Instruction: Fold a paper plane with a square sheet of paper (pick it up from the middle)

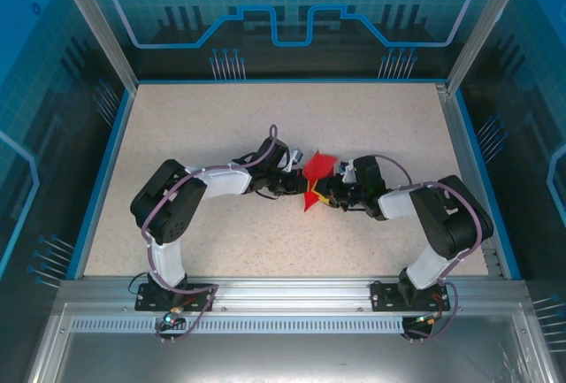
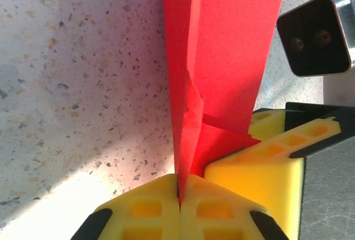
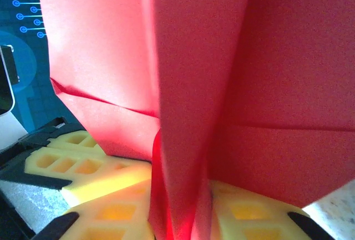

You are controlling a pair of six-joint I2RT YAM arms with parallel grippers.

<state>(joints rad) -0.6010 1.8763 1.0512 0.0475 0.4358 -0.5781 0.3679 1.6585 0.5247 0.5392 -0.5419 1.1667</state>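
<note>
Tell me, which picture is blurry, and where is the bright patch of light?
Right wrist: the paper is so close to the camera that it looks soft and blurry. Left wrist: the paper is sharp, and a bright patch of light falls on the table. Top: everything is small but evenly lit.

The folded sheet of paper point(image 1: 317, 173) sits over the middle of the table point(image 1: 195, 126), between the two end effectors. The left end effector point(image 2: 178, 194) is just left of it, with its pads pressed together on one edge of the paper. The right end effector point(image 3: 180, 215) is just right of it, close against the left one, and the paper runs up between its pads. Both arm bases sit at the table's near edge, one left and one right.
</note>
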